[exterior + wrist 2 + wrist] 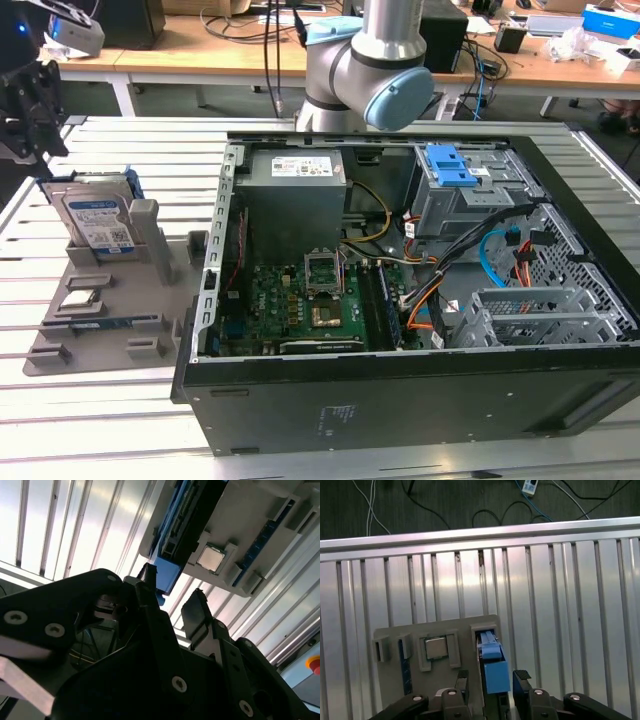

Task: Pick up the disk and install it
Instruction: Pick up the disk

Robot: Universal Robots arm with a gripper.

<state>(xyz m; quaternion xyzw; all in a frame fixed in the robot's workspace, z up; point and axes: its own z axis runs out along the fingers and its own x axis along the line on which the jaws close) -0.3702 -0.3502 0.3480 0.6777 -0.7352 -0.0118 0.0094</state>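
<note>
The disk [98, 222] stands on edge in a slot of the grey holder tray [150, 300], at the exterior view's left; its white-and-blue label faces outward. My black gripper [40, 150] hangs just above and behind the disk's top edge. In the first wrist view my gripper [491, 680] is open, one finger on each side of the disk's blue carrier frame [494, 672], with gaps on both sides. In the second wrist view the gripper [172, 597] straddles the blue end of the disk [165, 575] the same way.
A small square processor chip [435, 647] lies in the tray beside the disk. The open computer case [420, 390] lies at the exterior view's right, with a metal drive cage [530, 315] and a blue latch [450, 165] inside. The arm's base [365, 70] stands behind it.
</note>
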